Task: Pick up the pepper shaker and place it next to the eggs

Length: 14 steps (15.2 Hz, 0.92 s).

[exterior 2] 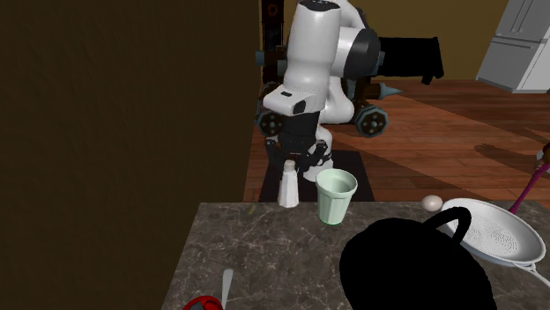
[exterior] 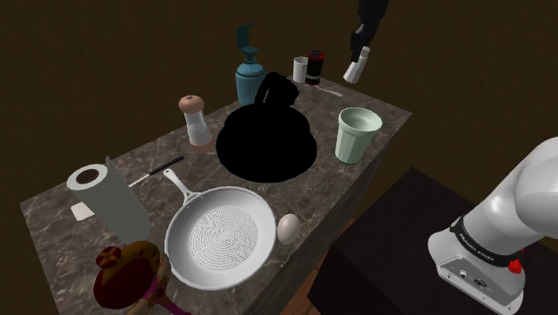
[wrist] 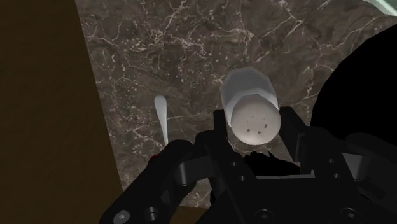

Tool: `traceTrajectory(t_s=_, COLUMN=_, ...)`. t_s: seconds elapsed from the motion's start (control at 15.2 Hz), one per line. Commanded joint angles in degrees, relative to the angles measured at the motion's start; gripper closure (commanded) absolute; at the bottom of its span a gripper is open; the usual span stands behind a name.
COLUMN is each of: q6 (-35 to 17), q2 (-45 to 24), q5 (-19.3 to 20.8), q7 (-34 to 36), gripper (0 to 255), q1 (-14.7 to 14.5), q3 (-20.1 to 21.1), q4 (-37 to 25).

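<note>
The pepper shaker is a plain pale grey-white piece with a faceted, roughly six-sided body and a rounded cap. The cap is speckled with a few small dark holes, which show clearly in the wrist view.

The black tool is pinching the shaker. Its two fingers stand only as far apart as the shaker is wide. They press against opposite sides of the upper body, just under the cap. The lower body sticks out past the fingertips and nothing else touches it.

In the shoulder view the shaker hangs under the tool at the far corner of the dark marble tabletop. It looks raised off the surface, though the gap under its base is hard to judge. In the wrist view a pale utensil handle lies on the marble near it. A pale green cup stands between that corner and the middle of the tabletop. The egg lies well apart from the shaker, just beside the rim of a white perforated pan.

The shaker's long axis runs close to vertical. The holed cap points up towards the tool and the base points down at the marble. In the shoulder view it leans a little, cap towards that view's right. In the second exterior view it looks almost upright.
</note>
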State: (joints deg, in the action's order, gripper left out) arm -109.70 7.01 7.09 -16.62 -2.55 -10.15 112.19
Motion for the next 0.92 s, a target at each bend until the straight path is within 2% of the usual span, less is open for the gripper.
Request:
traceTrajectory(t_s=0.0, q6=0.1, q2=2.1, q5=0.4, q7=3.0, gripper=255, q1=-1.2, q3=1.6, q4=2.3)
traceTrajectory(t_s=0.4, q6=1.0, q2=7.5, q5=0.4, q7=11.2, gripper=255, q1=-4.3, q3=6.6, q4=7.7)
traceTrajectory(t_s=0.86, q6=2.5, q2=11.3, q5=-0.9, q7=20.6, gripper=255, q1=-8.2, q3=13.0, q4=11.1)
